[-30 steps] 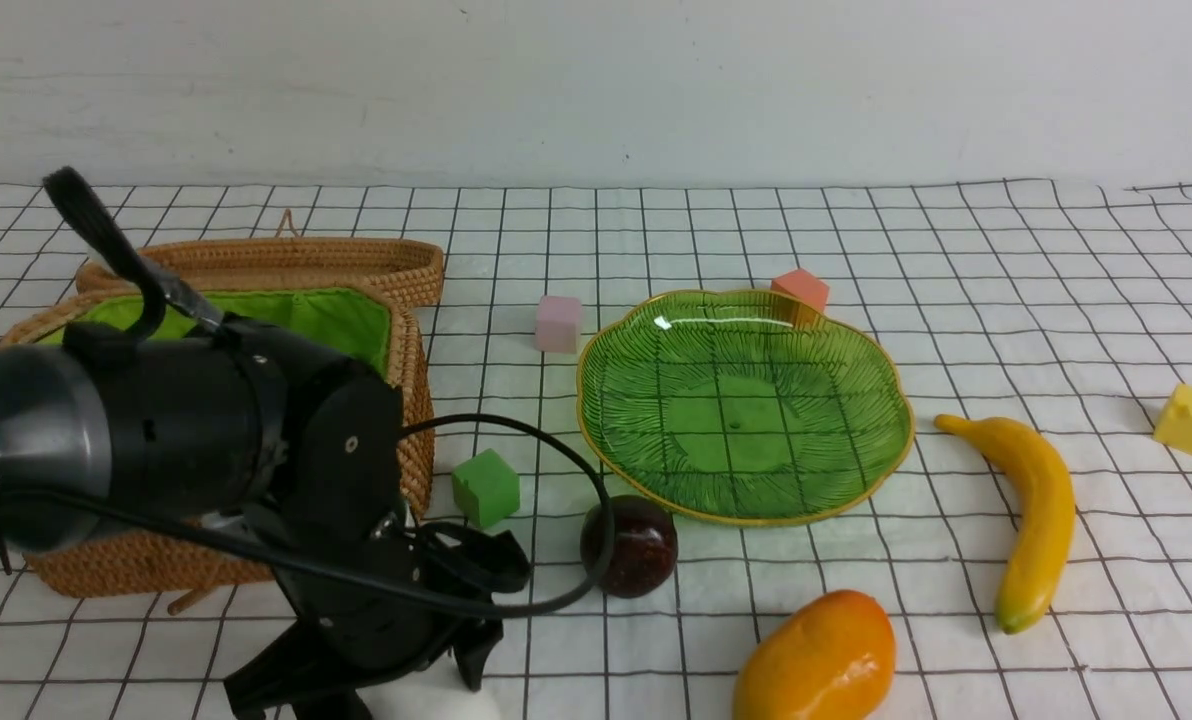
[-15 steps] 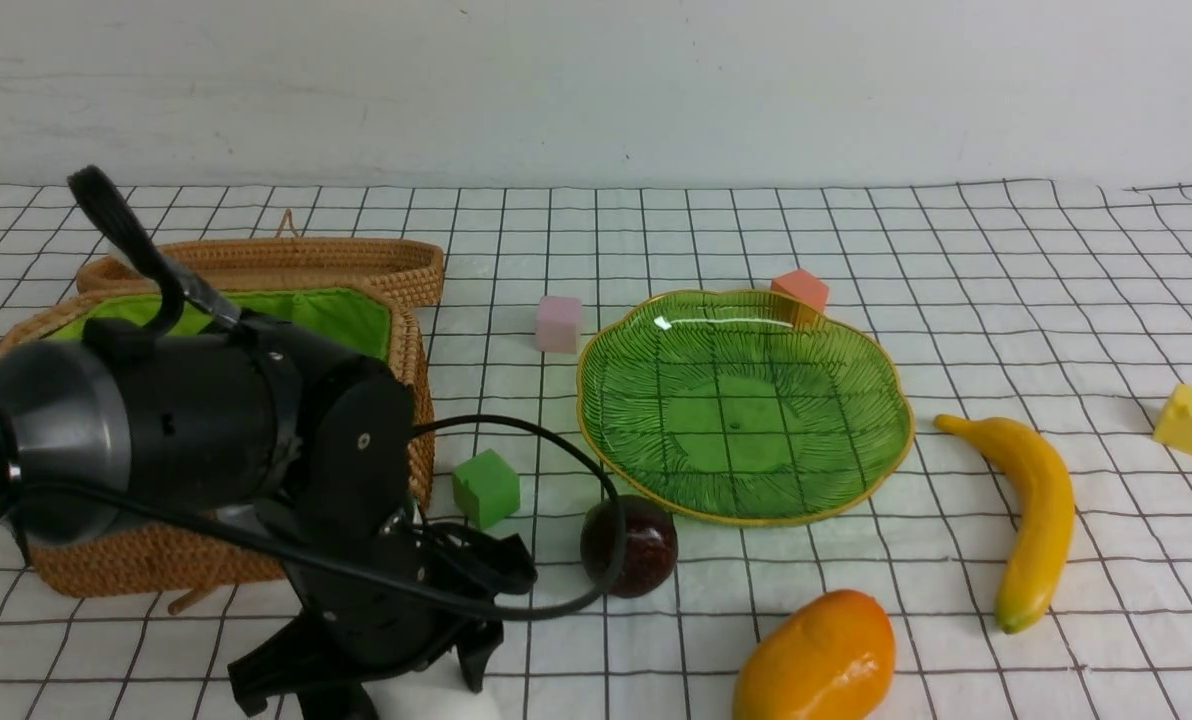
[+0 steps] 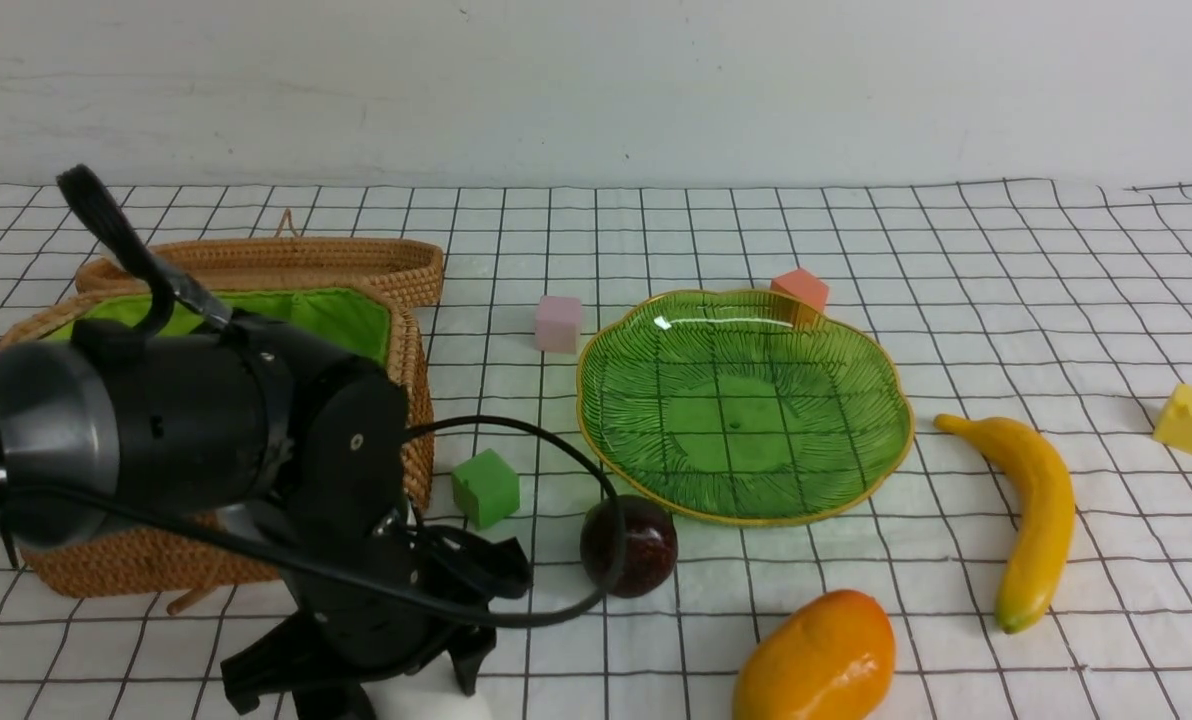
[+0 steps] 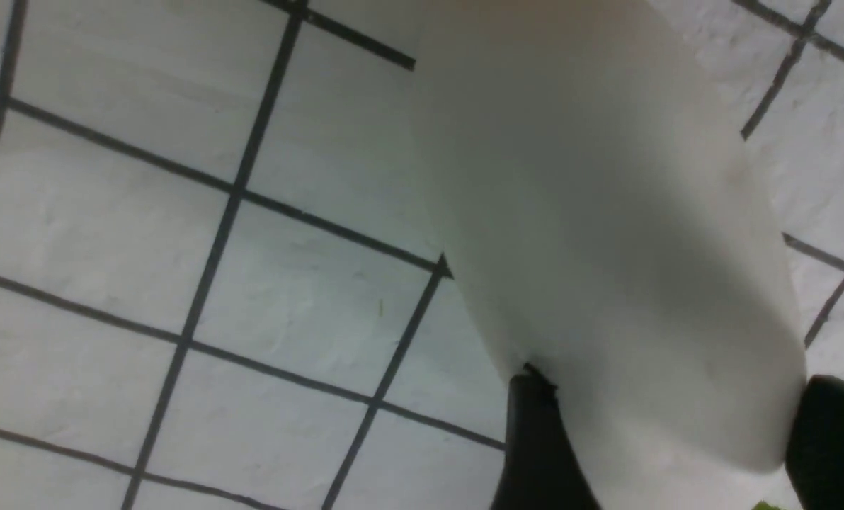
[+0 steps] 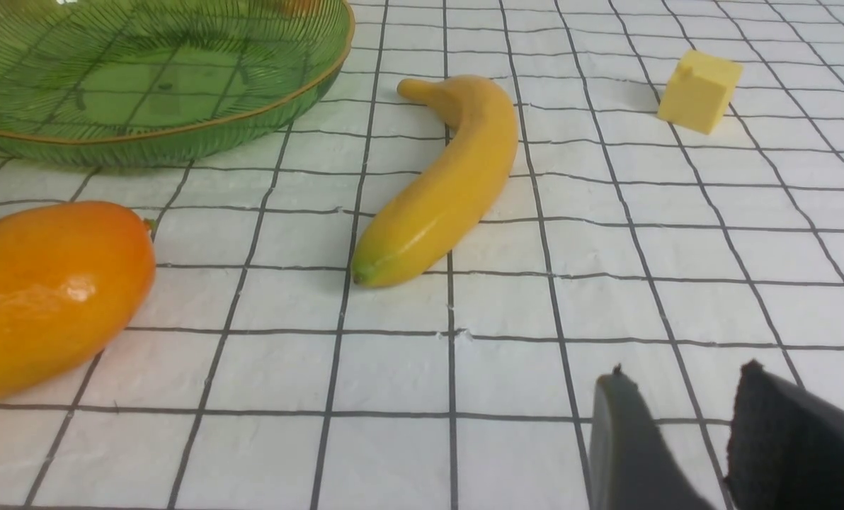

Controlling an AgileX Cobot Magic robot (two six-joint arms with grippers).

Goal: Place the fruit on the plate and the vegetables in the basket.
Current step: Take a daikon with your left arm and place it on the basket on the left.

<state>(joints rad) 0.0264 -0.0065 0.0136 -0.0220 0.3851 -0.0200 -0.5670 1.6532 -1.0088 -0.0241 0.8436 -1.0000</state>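
Change noted: over the past second the left end effector (image 3: 356, 688) has shifted only slightly above the white vegetable (image 3: 436, 705), and its jaws appear to have drawn in a little around it. Nothing else on the desk (image 3: 956, 250) has moved.

Significance: this looks like the closing stage of a pick, with the vegetable still lying on the desk in front of the basket (image 3: 416, 420). A lift into the basket would follow.

Left end effector: jaws stand wide on either side of the vegetable. Whether they press it firmly cannot be told.

Right end effector (image 5: 684, 382): jaws partly apart, holding nothing, low over bare cloth.

Fruit: banana (image 3: 1041, 510), mango (image 3: 816, 660) and maroon fruit (image 3: 641, 545) all lie on the desk outside the plate (image 3: 746, 420), which is bare.

Views compared: the front view hides most of the vegetable under the arm. The left wrist view shows its white body running between the dark fingers (image 4: 535, 439), one touching its edge. The right wrist view alone shows that arm, with banana and mango near it. The basket's inside is largely hidden, and no carrot or cucumber is in view.
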